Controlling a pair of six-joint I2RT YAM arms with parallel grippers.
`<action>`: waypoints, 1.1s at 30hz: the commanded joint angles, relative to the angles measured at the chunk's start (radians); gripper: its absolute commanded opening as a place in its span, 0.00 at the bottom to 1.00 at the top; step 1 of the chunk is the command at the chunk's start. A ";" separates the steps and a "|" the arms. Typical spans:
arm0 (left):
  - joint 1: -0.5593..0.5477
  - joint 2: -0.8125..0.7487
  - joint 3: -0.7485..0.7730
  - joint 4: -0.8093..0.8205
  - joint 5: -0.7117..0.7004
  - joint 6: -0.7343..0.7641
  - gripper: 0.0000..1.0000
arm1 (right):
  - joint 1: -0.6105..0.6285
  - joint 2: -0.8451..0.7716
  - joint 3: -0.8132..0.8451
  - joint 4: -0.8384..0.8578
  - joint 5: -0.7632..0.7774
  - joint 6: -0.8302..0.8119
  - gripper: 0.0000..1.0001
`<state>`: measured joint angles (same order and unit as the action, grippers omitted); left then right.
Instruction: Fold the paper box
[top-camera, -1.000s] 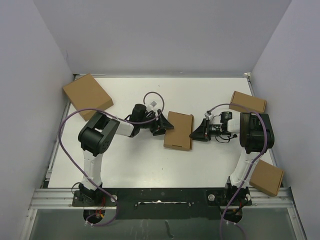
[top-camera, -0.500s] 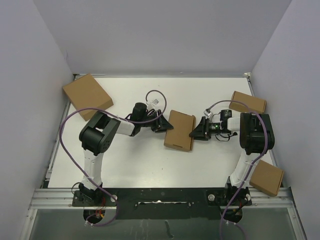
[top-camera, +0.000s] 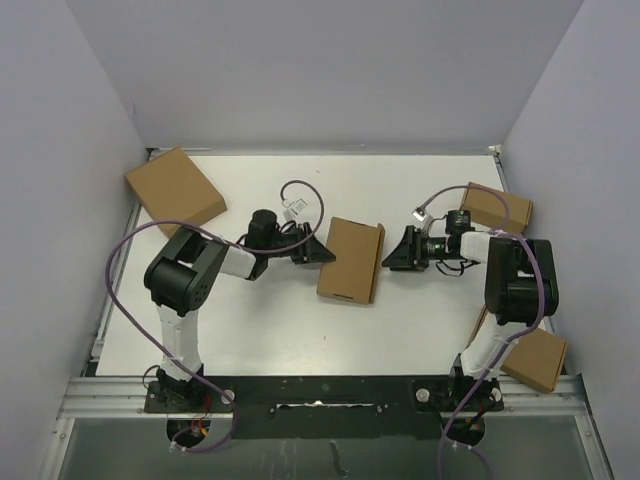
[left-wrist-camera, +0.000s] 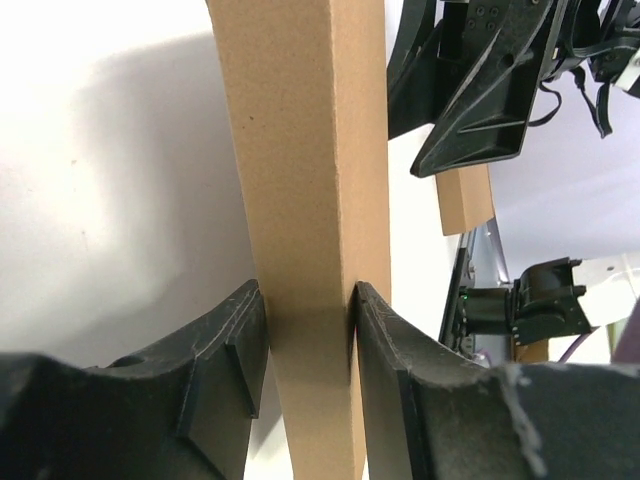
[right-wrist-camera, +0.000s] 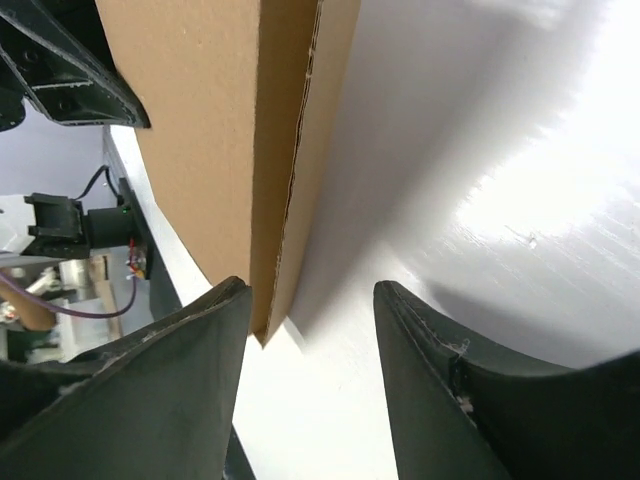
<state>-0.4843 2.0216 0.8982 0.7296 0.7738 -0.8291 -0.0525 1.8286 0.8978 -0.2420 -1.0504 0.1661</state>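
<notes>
The paper box (top-camera: 351, 260) is a flat, closed brown cardboard packet in the middle of the table. My left gripper (top-camera: 322, 255) is at its left edge. In the left wrist view that gripper (left-wrist-camera: 308, 330) is shut on the box's thin edge (left-wrist-camera: 300, 150), with both pads pressed on the cardboard. My right gripper (top-camera: 390, 254) stands just off the box's right edge. In the right wrist view its jaws (right-wrist-camera: 312, 290) are open, and the box's corner (right-wrist-camera: 262, 300) sits beside the left finger with bare table between the fingers.
Three ready-made brown boxes stand around: one at the back left (top-camera: 175, 190), one at the back right (top-camera: 497, 207) and one at the near right (top-camera: 535, 357) by the right arm's base. Grey walls close in the table on three sides.
My left gripper has shut on the box's left edge and drawn the box a little left and back. The right gripper has opened, let go of the right edge and backed off.
</notes>
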 joint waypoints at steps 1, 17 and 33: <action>0.058 -0.123 -0.035 0.113 0.056 0.153 0.30 | -0.006 -0.124 0.044 -0.023 0.023 -0.091 0.53; 0.191 -0.269 0.362 -1.071 0.258 0.820 0.23 | -0.012 -0.360 -0.038 0.139 0.039 -0.179 0.53; 0.112 -0.291 0.383 -1.287 0.032 1.064 0.22 | 0.079 -0.347 -0.273 0.728 0.083 -0.078 0.60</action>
<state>-0.3679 1.8194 1.3304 -0.5892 0.8562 0.1753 -0.0170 1.4647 0.6300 0.3218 -0.9897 0.0849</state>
